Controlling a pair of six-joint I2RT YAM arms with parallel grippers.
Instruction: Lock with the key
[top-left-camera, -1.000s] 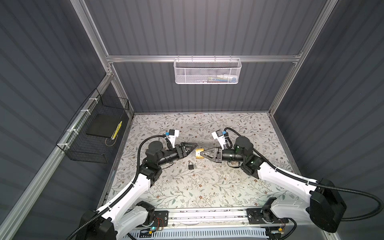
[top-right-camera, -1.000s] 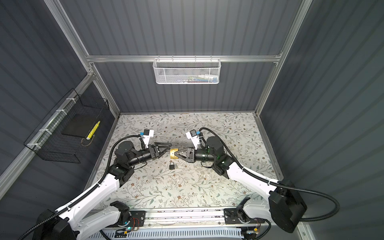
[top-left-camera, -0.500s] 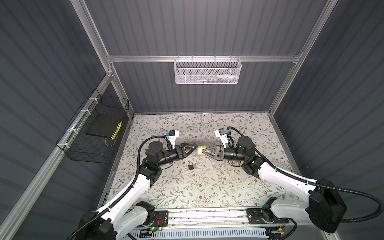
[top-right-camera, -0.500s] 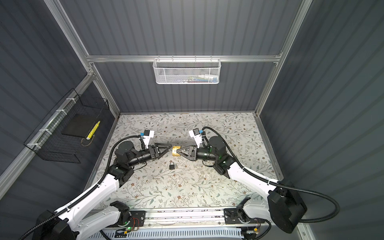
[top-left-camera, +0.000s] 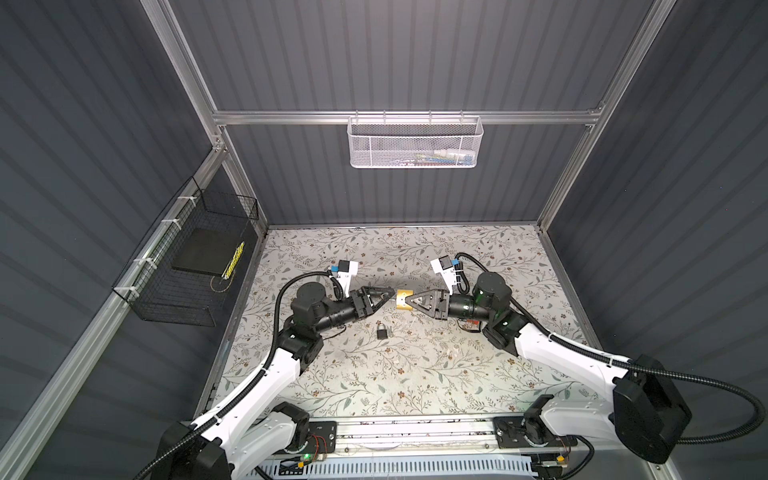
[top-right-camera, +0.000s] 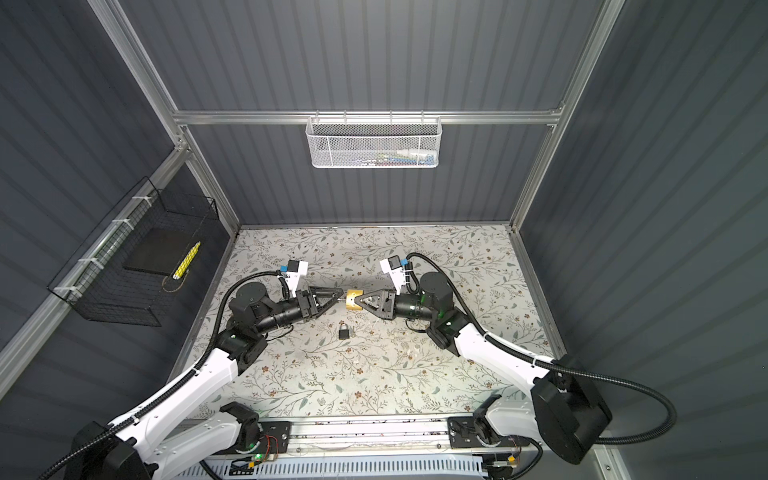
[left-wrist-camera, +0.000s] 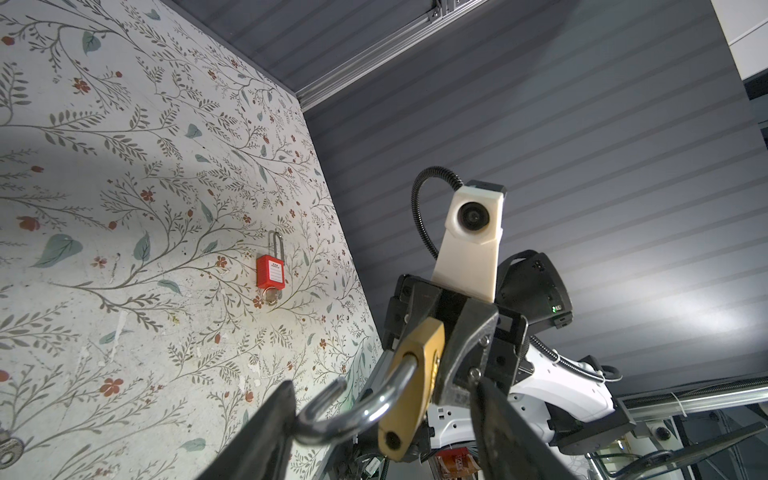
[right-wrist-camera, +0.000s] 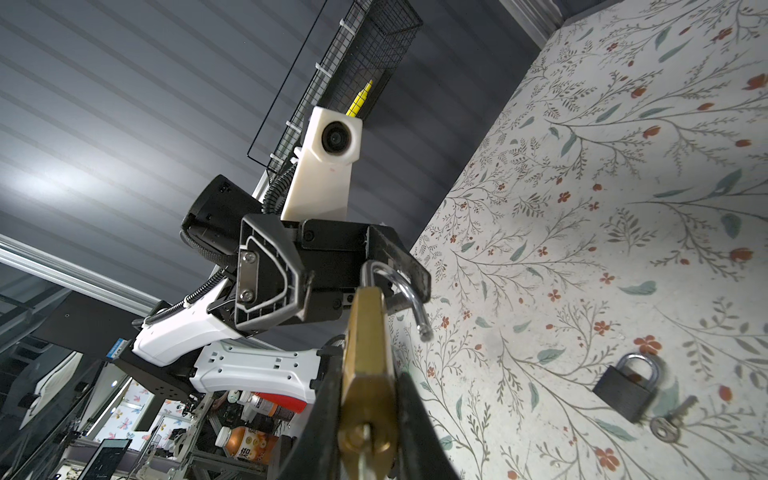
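Since your right gripper (top-left-camera: 411, 300) is clamped on the body of the brass padlock (top-left-camera: 400, 297) and holding it up off the table (top-left-camera: 374, 374), the next move comes down to which way that lock points. Its long axis runs pretty much along the line between your two grippers. The shackle (left-wrist-camera: 357, 411) end faces the left gripper (top-left-camera: 390, 294), and the keyway end (right-wrist-camera: 365, 436) faces back toward the right wrist. The shackle is open: one leg is in the body and the free leg hangs out in the air to one side. So the left arm is the one right on it, and it's the only one free to do anything.

Your left jaws are apart, straddling the shackle loop. In the left wrist view the curve of the shackle looks like it's touching one finger (left-wrist-camera: 270, 436), with a clear gap to the other, so nothing's gripped there. My guess is you want to swing the free leg in line over its hole, then push straight along that axis toward the right gripper. Push off-axis and I'd expect the body to twist in the right pads.

I can't tell whether a key is sitting in the brass lock's keyway, it's too blurry up close. The black padlock (top-left-camera: 383, 331) and the small key (right-wrist-camera: 669, 419) beside it lie on the table near the grippers, on the arm-base side. The red padlock (left-wrist-camera: 270, 271) is well apart. Neither lock is touched.
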